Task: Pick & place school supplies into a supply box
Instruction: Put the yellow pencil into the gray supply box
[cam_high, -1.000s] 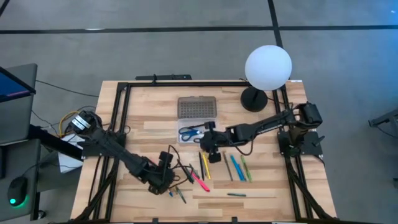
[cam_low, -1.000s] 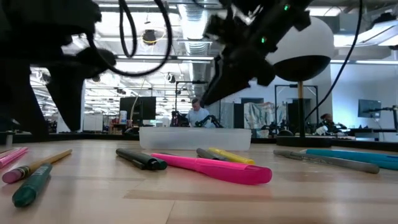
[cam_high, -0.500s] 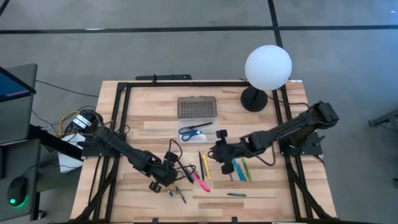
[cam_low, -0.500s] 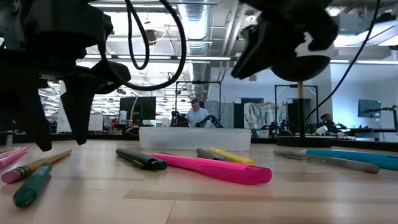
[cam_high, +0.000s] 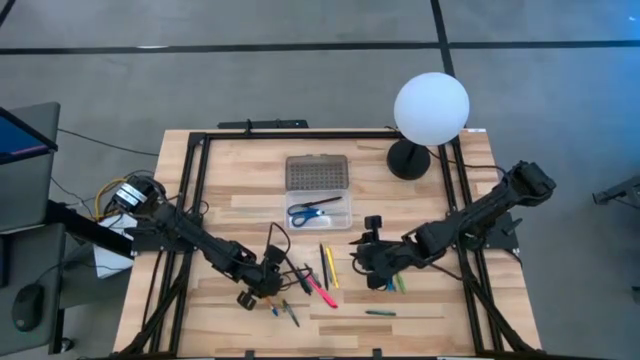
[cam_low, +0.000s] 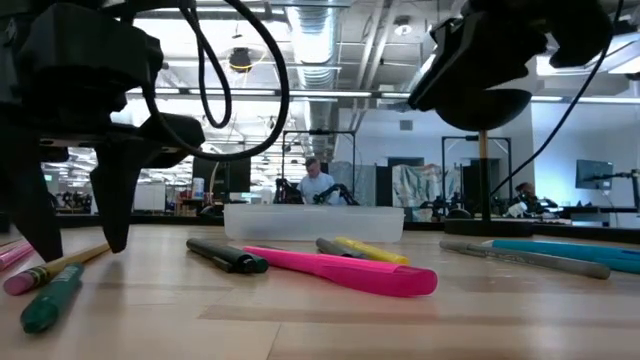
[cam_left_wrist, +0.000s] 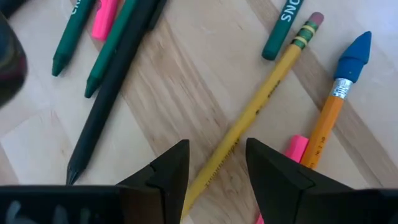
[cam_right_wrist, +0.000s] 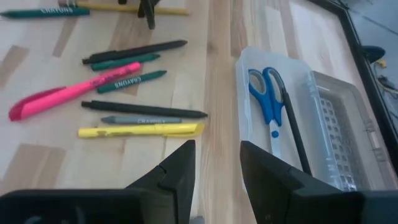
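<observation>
The clear supply box (cam_high: 318, 212) lies open with its grey dotted lid (cam_high: 317, 172) folded back toward the far edge. Blue-handled scissors (cam_right_wrist: 264, 96) and a black pen (cam_right_wrist: 292, 127) lie inside. Pens and markers lie flat on the table: pink highlighter (cam_low: 340, 270), yellow marker (cam_right_wrist: 140, 130), blue and green ones (cam_high: 390, 275). My left gripper (cam_left_wrist: 216, 149) is open and low over a yellow pencil (cam_left_wrist: 249, 118), one finger on each side of it. My right gripper (cam_right_wrist: 216, 149) is open and raised over the table, to the near right of the box.
A white globe lamp (cam_high: 430, 108) stands on its dark base at the far right corner. A black frame rail (cam_high: 300, 133) runs round the tabletop. Green crayons (cam_left_wrist: 74, 31) and an orange pencil with a blue cap (cam_left_wrist: 339, 99) lie beside the yellow pencil. People sit in the room behind.
My right gripper has drawn back from the box toward the table's near right and risen toward the top of the low view. My left gripper has come down toward the yellow pencil until its open fingers stand close to the table.
</observation>
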